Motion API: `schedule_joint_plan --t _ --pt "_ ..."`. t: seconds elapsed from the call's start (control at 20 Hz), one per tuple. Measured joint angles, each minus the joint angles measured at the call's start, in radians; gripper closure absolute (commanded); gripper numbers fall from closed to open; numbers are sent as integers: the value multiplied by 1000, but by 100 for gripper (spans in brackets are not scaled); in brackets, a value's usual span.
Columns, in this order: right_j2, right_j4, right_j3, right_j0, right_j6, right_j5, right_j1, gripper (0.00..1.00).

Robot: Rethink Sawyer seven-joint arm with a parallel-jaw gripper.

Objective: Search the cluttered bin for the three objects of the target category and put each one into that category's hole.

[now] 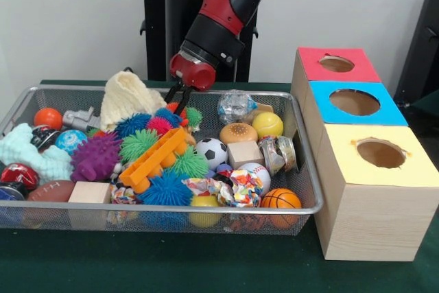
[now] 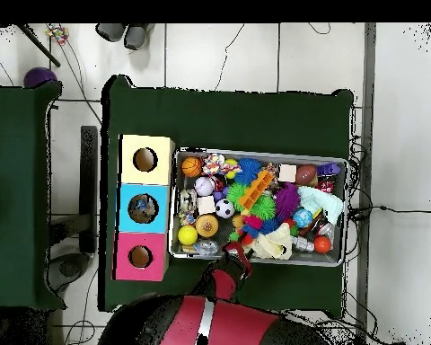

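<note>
The wire mesh bin (image 1: pixel 307 205) is packed with toys; it also shows in the overhead view (image 2: pixel 259 151). A wrinkly see-through bottle with blue on it (image 1: pixel 235 106) lies at the bin's far side, right of centre, and shows in the overhead view (image 2: pixel 206 248). A shiny crumpled container (image 1: pixel 277 154) lies by the right wall; I cannot tell whether it is a bottle or a can. My gripper (image 1: pixel 178 99) hangs open and empty over the far middle of the bin, left of the bottle, its tips just above spiky balls. It also shows in the overhead view (image 2: pixel 240 255).
Three wooden boxes stand right of the bin, with holes in red (image 1: pixel 336 64), blue (image 1: pixel 354 102) and yellow (image 1: pixel 381 154) tops. The blue box's hole (image 2: pixel 143 208) shows something greyish inside. A cream cloth (image 1: pixel 127 97), an orange toy truck (image 1: pixel 154 157) and several balls fill the bin.
</note>
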State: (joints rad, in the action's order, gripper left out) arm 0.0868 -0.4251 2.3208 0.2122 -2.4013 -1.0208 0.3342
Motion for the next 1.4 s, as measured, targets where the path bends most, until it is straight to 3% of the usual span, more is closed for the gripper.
schedule_joint_plan --t 0.2,0.55,0.65,1.0,1.15,1.4 --pt "0 9 8 6 0 86 41 0" --pt "25 33 31 -1 0 322 168 0" --pt "59 33 61 -30 0 418 238 0" --pt "138 66 128 -79 0 632 359 0" --pt "161 81 133 -85 0 674 368 0" --pt "183 86 125 -88 0 680 323 0"
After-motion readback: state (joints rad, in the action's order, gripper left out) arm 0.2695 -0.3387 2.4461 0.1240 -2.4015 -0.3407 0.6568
